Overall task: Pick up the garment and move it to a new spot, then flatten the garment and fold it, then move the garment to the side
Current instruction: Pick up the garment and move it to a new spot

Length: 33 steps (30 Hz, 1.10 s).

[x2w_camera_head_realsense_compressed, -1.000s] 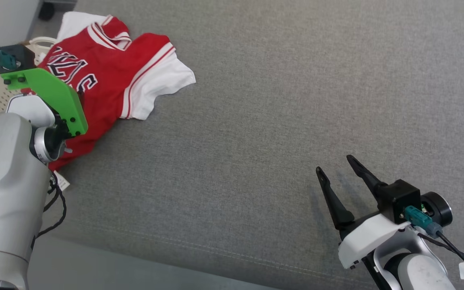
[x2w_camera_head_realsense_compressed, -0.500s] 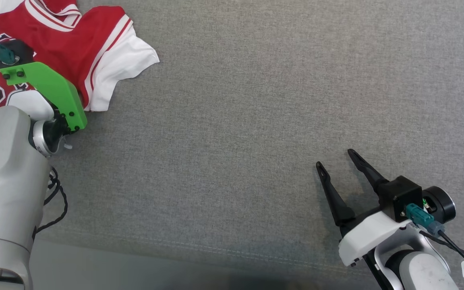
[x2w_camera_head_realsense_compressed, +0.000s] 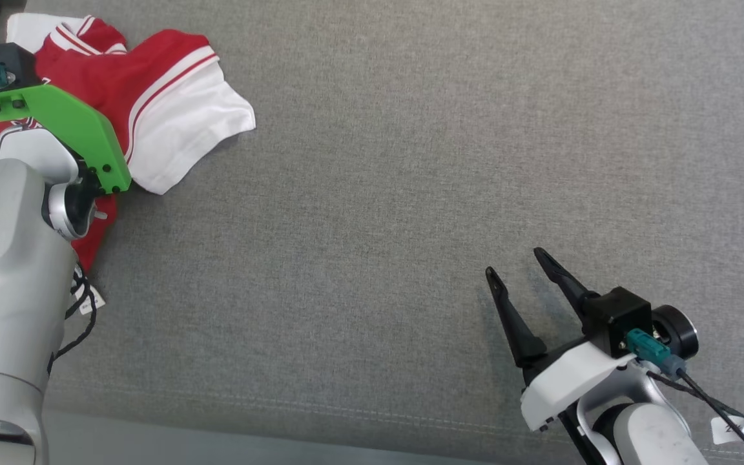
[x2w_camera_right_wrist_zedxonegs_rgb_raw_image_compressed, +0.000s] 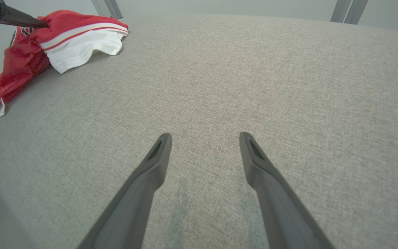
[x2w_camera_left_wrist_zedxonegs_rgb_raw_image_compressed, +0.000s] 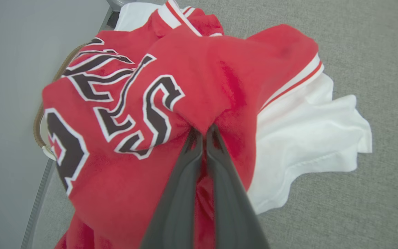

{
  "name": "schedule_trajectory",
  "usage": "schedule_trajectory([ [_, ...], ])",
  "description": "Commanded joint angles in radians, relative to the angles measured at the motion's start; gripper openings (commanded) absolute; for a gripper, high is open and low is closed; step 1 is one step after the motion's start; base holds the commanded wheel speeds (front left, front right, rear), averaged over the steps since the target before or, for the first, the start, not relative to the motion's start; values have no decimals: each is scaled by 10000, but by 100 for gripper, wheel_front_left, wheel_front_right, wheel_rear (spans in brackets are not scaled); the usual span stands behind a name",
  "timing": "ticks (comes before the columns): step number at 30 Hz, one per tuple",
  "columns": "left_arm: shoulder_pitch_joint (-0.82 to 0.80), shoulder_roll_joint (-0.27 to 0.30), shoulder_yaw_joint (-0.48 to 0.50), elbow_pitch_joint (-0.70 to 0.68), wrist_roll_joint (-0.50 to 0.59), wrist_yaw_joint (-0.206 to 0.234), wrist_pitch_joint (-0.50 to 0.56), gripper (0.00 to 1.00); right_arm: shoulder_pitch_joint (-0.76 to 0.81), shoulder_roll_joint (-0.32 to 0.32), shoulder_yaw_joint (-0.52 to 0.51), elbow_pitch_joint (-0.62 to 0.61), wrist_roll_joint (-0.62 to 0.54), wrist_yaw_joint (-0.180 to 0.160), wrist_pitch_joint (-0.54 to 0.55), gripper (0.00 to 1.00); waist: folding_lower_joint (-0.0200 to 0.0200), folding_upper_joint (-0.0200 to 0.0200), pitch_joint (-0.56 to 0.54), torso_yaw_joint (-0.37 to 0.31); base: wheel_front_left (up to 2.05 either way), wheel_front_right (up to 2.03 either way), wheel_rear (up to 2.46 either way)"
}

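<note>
Red-and-white jersey [x2w_camera_head_realsense_compressed: 172, 110], crumpled at the grey cushion's [x2w_camera_head_realsense_compressed: 411, 161] far left, pinched by my closed left gripper [x2w_camera_left_wrist_zedxonegs_rgb_raw_image_compressed: 203, 132]; right gripper [x2w_camera_head_realsense_compressed: 515, 261] open, empty, near right; I judge moving, flattening, folding all outstanding.

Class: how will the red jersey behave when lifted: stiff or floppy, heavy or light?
Probably floppy: the jersey bunches where the left fingers pinch it. Likely light: that small pinch tents it. It may drag; its sleeve lies on the cushion.
</note>
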Motion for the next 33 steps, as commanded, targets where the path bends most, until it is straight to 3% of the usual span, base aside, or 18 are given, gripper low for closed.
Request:
schedule_trajectory([
  [1, -168, 103, -37, -60, 101, -49, -78, 0, -60, 28, 50, 108, 106, -4, -112, 100, -1, 0, -704, -400, 0, 0, 0],
  [9, -376, -434, -153, -813, 19, -190, -371, 0, 320, 191, -20, 943, 466, -4, -685, 100, -1, 0, -2244, -1344, 0, 0, 0],
  [17, -541, -1140, -469, -1903, -6, -343, -539, 0, 463, 219, 65, 1415, 823, -4, -967, 100, -1, 0, -3179, -2858, 0, 0, 0],
  [25, -594, -1853, -896, -2998, -59, -636, -626, 0, 296, 222, 162, 1531, 1082, -4, -1206, 100, -1, 0, -3016, -4233, 0, 0, 0],
  [33, -263, -2132, -1459, -3420, 174, -722, -597, 0, 88, 225, -15, 1567, 1194, -4, -1482, 100, -1, 0, -2347, -4793, 0, 0, 0],
])
